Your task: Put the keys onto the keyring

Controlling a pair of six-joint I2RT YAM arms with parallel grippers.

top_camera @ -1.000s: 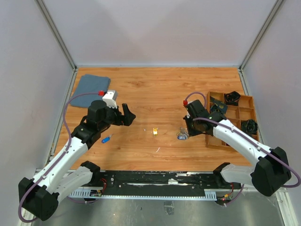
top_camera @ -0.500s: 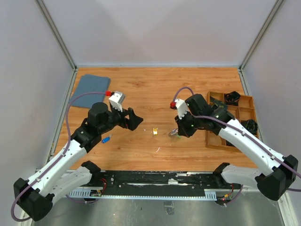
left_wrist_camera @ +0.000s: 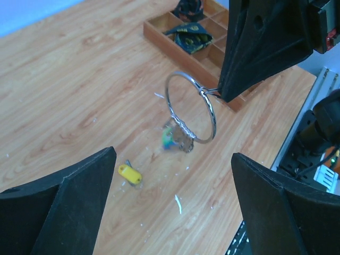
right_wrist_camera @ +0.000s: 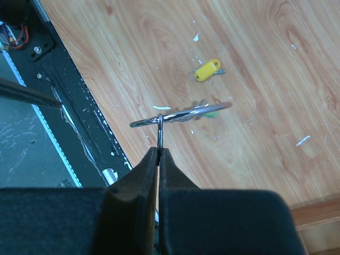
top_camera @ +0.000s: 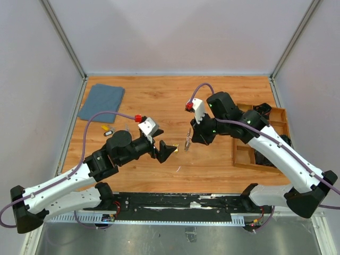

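My right gripper is shut on a small link of the silver keyring and holds it above the table's middle. In the right wrist view the ring shows edge-on just past my shut right gripper. In the left wrist view the ring hangs upright with blurred green-and-blue keys dangling from its bottom. A yellow-tagged key lies on the wood below; it also shows in the right wrist view. My left gripper is open and empty, facing the ring; the left wrist view shows it wide open.
A wooden compartment tray with dark items stands at the right. A blue cloth lies at the back left. Two small tags lie near the left arm. A black rail runs along the near edge.
My right gripper has lifted the keyring off the table and carried it left and up. My left arm has swung right and forward toward the ring, jaws open.
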